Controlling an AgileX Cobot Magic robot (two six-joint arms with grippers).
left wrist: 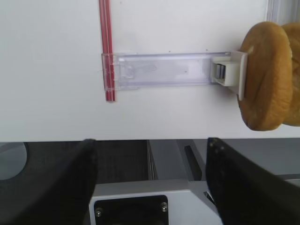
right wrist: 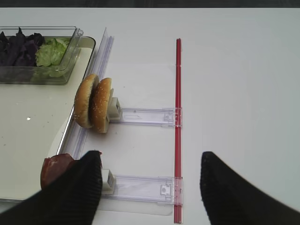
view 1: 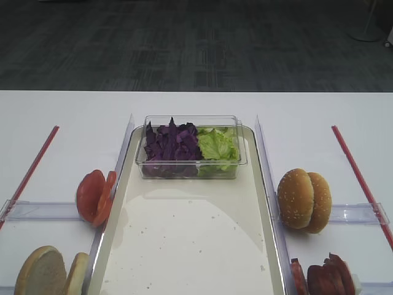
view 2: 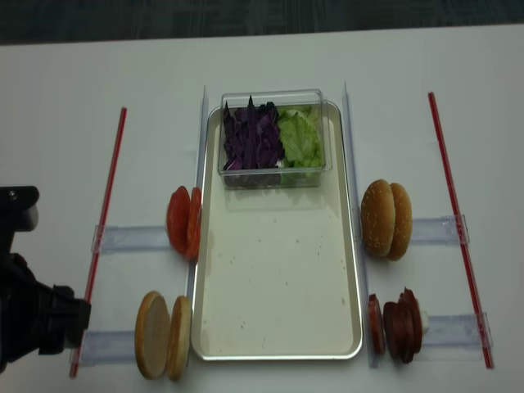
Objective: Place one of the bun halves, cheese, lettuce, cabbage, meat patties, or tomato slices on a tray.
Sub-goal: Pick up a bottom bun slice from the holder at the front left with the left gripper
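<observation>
Nothing is on the tray (view 2: 278, 286) yet apart from the clear tub (view 2: 274, 139) at its far end, which holds the cabbage (view 2: 252, 137) beside the lettuce (view 2: 299, 137). You are at the very start: no ingredient is picked.

Your left pincer (left wrist: 150, 183) hangs off the near-left corner of the tray, over the bench, with its jaws spread wide and nothing between them. Just ahead of it, by the tray's near-left corner, 2 bun halves (view 2: 162, 334) stand on edge in a clear holder (left wrist: 164, 70). Judging by that, the bun half is the likely pick: move across the bench, line the jaws across the flat disc, and close on it without knocking its neighbour.

Your right pincer (right wrist: 150, 187) hovers off the tray's near-right side, also open and empty. The meat patties (view 2: 399, 326) sit at the tray's near-right corner, partly behind 1 finger in the wrist view. The seeded bun tops (view 2: 386, 219) stand along the tray's right rim, and the tomato slices (view 2: 183, 221) along its left rim. I see no cheese.

The bench (view 1: 196, 107) is plain white, with a red strip (view 2: 105, 221) well left of the tray and another well right. Beyond the bench lies dark grey carpet (view 1: 184, 49).
</observation>
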